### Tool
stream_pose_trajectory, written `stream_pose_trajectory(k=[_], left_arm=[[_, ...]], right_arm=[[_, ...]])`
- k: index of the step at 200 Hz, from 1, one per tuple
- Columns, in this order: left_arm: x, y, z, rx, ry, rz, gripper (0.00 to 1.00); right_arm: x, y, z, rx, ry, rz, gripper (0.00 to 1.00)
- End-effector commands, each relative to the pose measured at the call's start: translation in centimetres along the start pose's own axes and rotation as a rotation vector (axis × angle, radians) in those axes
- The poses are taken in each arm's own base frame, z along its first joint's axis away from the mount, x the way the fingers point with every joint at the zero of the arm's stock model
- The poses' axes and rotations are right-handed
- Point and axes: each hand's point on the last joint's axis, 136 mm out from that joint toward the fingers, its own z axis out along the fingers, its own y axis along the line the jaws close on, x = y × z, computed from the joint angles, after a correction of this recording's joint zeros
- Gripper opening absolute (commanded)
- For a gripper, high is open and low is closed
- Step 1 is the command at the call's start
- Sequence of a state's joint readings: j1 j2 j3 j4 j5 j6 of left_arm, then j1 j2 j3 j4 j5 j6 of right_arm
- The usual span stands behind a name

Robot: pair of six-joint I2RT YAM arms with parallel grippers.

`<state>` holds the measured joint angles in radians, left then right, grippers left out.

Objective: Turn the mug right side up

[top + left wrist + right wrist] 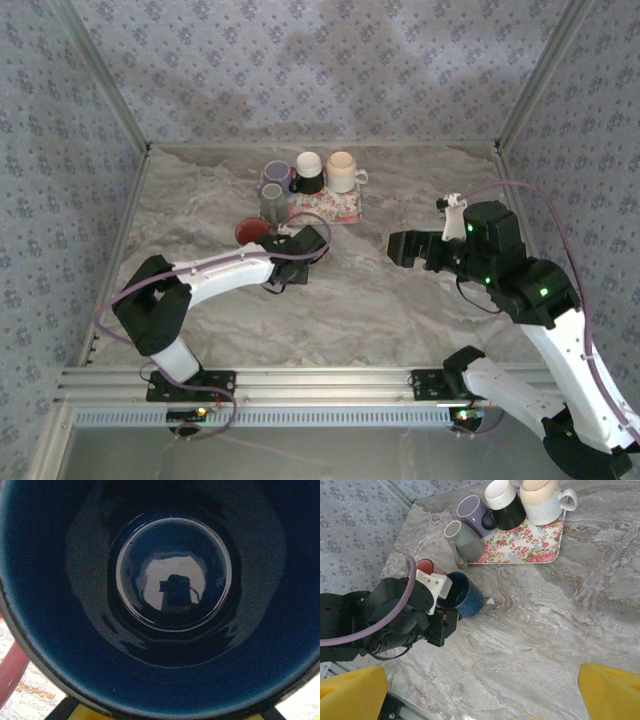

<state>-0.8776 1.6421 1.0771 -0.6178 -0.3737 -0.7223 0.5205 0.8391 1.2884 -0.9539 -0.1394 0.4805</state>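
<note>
Five other mugs crowded the far middle of the tabletop (400,300). A black mug (507,507) and a cream mug (542,502) stood on a flowered tray (520,550). A purple mug (472,512) and a grey mug (462,537) sat at the tray's left edge. A red mug (424,566) was just left of the task's mug, partly hidden by the left arm's wrist. The tray's near left corner lay close on the far side, so the mug was hemmed in on the left and the far side, with open tabletop to its right and near side.

The blue mug (467,597) was left of centre, just near of the tray. It was dark blue and glossy inside, and it was upright, its mouth facing up. In the left wrist view its round bottom (172,575) shone. Whether it touched the tabletop could not be told.

The left arm (225,275) reached from the near left corner, its forearm low and pointing right. The left jaws were closed on the mug's rim. The right arm (520,280) was bent over the right side, well apart from the mug. The right jaws were spread wide and held nothing, with yellow fingertips (350,692) at each side of the right wrist view.
</note>
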Motion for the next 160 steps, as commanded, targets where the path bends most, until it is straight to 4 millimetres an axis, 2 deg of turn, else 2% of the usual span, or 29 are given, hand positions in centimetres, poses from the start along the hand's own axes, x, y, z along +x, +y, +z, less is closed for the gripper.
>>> stream_pose_trajectory(k=[1, 96, 160], left_arm=[[-2.0, -0.8, 0.0, 0.038, -0.066, -0.029, 0.00], [-0.8, 1.1, 2.0, 0.002, -0.026, -0.065, 0.01], [-0.9, 1.1, 2.9, 0.005, -0.021, -0.065, 0.15]], right_arm=[[-0.3, 0.5, 0.0, -0.019, -0.005, -0.019, 1.00], [-0.2, 1.0, 1.2, -0.042, 0.030, -0.032, 1.00], [0.2, 0.9, 1.6, -0.029, 0.049, -0.043, 1.00]])
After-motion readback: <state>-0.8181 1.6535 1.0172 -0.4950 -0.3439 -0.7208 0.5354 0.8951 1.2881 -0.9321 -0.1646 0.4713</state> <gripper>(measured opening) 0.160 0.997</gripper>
